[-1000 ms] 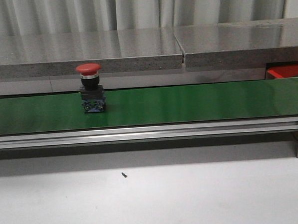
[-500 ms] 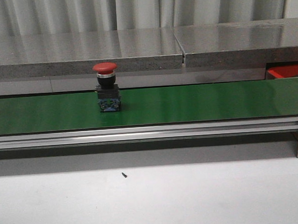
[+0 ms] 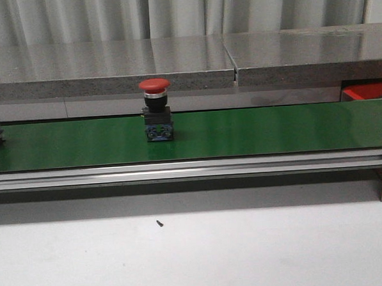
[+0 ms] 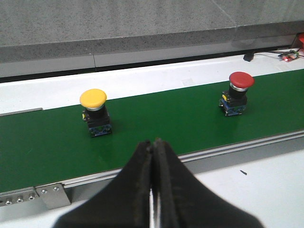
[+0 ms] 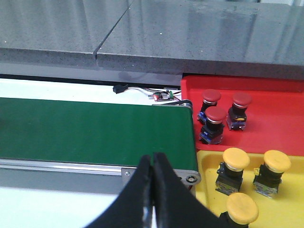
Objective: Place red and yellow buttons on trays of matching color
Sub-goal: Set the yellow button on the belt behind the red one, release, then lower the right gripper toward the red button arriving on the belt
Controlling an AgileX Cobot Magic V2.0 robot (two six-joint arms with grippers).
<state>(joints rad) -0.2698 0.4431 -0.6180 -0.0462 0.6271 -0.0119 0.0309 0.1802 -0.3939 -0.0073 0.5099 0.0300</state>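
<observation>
On the green belt (image 3: pixel 242 132) the red button (image 3: pixel 156 110) stands upright, yellow button (image 4: pixel 93 112) at its nine o'clock; both grippers (image 4: pixel 152 147) (image 5: pixel 153 164) are closed, empty; a late grab could topple it.

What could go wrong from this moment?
The red button and yellow button stand upright on the green belt while both grippers, left and right, are shut and off it; a late grasp could miss or topple them. The red tray and yellow tray already hold buttons, crowding placement.
</observation>
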